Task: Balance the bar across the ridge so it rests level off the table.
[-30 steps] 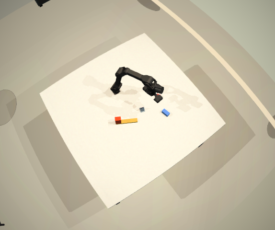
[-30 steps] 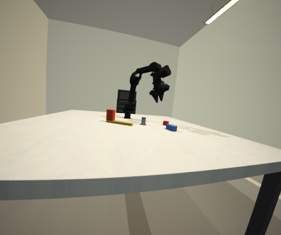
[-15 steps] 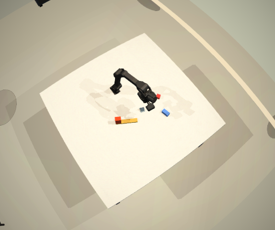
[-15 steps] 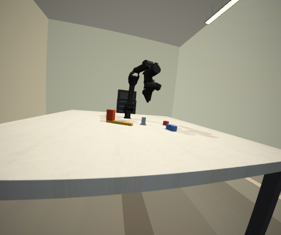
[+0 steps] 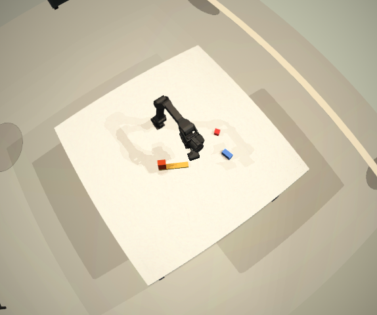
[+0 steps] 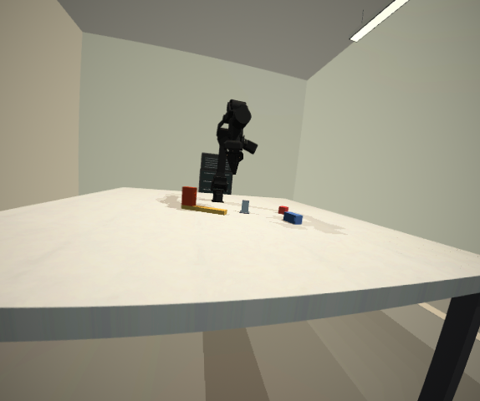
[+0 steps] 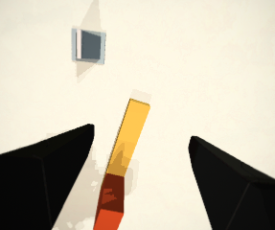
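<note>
The yellow bar [image 5: 178, 165] [image 6: 207, 210] [image 7: 134, 120] lies flat on the table. A tall red block [image 5: 161, 165] [image 6: 188, 196] [image 7: 114, 192] stands on one end of it. The small grey-blue ridge [image 6: 245, 205] [image 7: 90, 45] stands on the table beyond the bar's free end, apart from it, with nothing on it. The arm hides the ridge in the top view. My gripper [image 5: 193, 155] [image 6: 234, 172] [image 7: 142, 136] is open and empty, pointing down high above the table. In the wrist view the bar shows between the fingers, far below them.
A blue block [image 5: 226, 154] [image 6: 293, 217] lies on the table to the right of the ridge. A small red cube [image 5: 217, 131] [image 6: 283, 210] lies near it, closer to the back in the exterior view. Neither shows in the wrist view.
</note>
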